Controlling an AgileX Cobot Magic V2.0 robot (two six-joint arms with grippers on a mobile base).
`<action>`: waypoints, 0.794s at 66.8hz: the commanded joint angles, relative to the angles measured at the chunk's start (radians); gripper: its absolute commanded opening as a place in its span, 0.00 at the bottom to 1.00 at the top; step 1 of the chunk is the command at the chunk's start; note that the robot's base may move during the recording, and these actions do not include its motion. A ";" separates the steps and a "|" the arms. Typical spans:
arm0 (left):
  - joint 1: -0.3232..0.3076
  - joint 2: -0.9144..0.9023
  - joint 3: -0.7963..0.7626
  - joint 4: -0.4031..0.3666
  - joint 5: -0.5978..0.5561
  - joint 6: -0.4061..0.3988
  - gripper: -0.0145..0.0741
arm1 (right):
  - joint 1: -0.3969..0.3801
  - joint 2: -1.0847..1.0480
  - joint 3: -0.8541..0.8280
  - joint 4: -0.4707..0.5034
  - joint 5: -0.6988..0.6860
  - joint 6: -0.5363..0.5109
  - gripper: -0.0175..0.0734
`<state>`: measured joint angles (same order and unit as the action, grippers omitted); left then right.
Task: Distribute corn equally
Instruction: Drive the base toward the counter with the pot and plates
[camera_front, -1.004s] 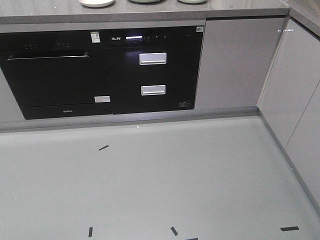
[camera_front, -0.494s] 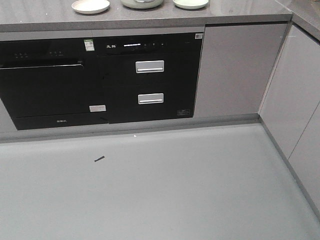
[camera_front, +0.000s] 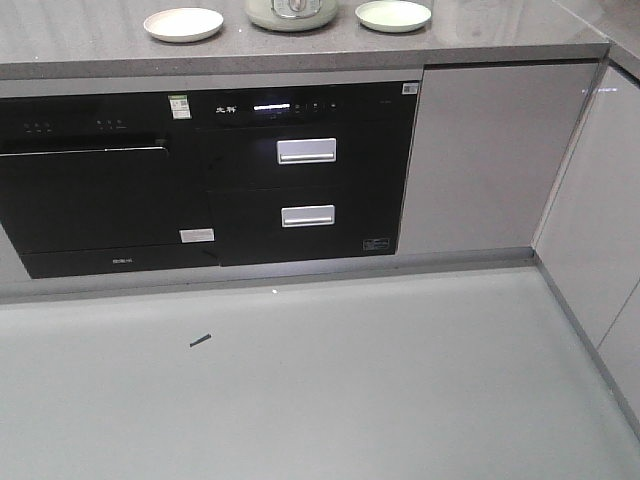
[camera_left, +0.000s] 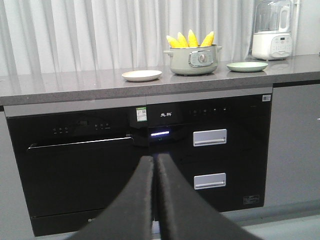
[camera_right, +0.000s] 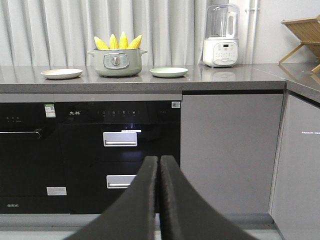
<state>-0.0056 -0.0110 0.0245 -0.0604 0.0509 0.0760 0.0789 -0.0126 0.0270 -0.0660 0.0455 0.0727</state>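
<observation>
Several yellow corn cobs (camera_left: 190, 39) stand upright in a pale green pot (camera_left: 194, 60) on the grey counter (camera_left: 75, 82); the right wrist view also shows the corn (camera_right: 118, 41) in the pot (camera_right: 116, 62). A cream plate (camera_left: 142, 75) lies left of the pot and a green plate (camera_left: 247, 66) right of it. My left gripper (camera_left: 155, 159) and right gripper (camera_right: 159, 159) are both shut with nothing held, low in front of the cabinets and well short of the counter. In the front view only the pot's base (camera_front: 291, 10) shows, and the corn is cut off.
Black appliance fronts with silver drawer handles (camera_front: 306, 150) fill the space under the counter. A white blender (camera_right: 222, 35) and a wooden rack (camera_right: 302, 35) stand at the counter's right. Grey cabinets (camera_front: 600, 200) run along the right side. A tape mark (camera_front: 200, 340) lies on the floor.
In the front view the counter has slid lower into frame, showing more of the plates and pot. The tape marks at the bottom edge have left the view.
</observation>
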 joint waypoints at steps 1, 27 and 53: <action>-0.005 -0.016 -0.016 -0.008 -0.074 -0.012 0.16 | -0.004 -0.007 0.008 -0.014 -0.072 -0.006 0.18; -0.005 -0.016 -0.016 -0.008 -0.074 -0.012 0.16 | -0.004 -0.007 0.008 -0.014 -0.072 -0.006 0.18; -0.005 -0.016 -0.016 -0.008 -0.074 -0.012 0.16 | -0.004 -0.007 0.008 -0.014 -0.072 -0.006 0.18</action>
<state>-0.0056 -0.0110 0.0245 -0.0604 0.0509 0.0760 0.0789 -0.0126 0.0270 -0.0660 0.0455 0.0727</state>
